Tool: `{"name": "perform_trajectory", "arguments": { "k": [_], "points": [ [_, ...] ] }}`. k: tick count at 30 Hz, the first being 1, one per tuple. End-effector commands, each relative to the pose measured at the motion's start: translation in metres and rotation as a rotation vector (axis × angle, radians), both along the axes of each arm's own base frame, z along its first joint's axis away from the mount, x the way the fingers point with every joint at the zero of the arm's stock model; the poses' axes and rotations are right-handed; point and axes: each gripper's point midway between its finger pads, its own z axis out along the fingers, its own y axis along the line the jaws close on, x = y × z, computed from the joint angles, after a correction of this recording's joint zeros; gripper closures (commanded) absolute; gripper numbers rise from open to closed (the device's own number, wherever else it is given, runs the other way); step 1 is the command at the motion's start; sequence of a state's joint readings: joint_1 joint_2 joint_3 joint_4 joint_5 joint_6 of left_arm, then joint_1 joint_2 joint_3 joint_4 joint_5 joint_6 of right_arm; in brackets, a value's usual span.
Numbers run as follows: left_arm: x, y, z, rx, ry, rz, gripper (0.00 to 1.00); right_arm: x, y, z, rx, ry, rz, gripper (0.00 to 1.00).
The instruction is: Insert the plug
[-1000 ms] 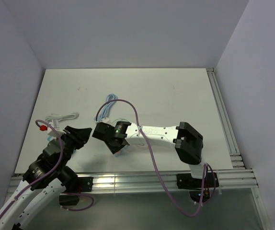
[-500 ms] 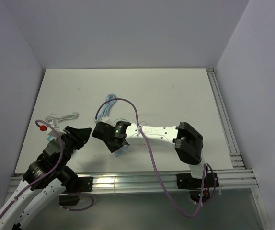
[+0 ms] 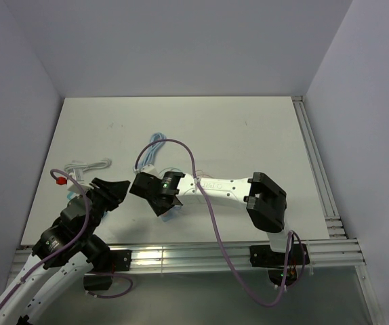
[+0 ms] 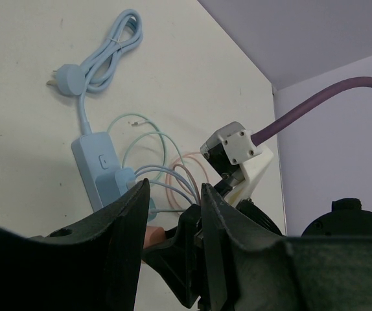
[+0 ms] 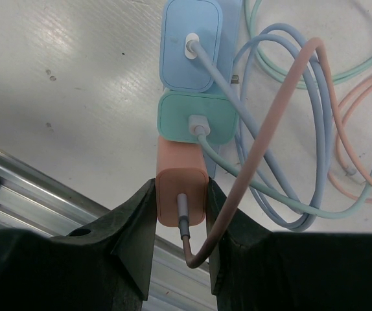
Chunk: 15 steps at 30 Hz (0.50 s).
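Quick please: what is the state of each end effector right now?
The left end effector is open and holds nothing.
The right end effector is closed on the orange plug.

White bench (image 3: 249, 128), matte; rails (image 3: 320, 177) along right edge. Light-blue power strip (image 4: 95, 165) flat near front-centre, its cord (image 4: 111, 48) coiled just beyond. Thin pastel cable loops (image 4: 173, 178) beside strip. White cable bundle (image 3: 89, 165) well apart, left.
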<state>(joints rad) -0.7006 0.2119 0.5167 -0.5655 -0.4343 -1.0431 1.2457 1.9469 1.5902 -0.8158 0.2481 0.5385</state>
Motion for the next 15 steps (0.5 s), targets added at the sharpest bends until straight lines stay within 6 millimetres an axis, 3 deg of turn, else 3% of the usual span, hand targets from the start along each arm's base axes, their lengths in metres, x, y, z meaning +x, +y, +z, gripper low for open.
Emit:
{"name": "perform_trajectory", "arguments": {
  "k": [1,15],
  "points": [
    [0.001,0.001,0.017,-0.023,-0.036,0.006,0.57,-0.003,-0.006,-0.004,-0.04,0.011,-0.012,1.0],
    [0.0,0.001,0.015,-0.028,-0.034,0.005,0.56,-0.008,-0.016,-0.005,-0.048,0.019,-0.015,1.0]
  ]
}}
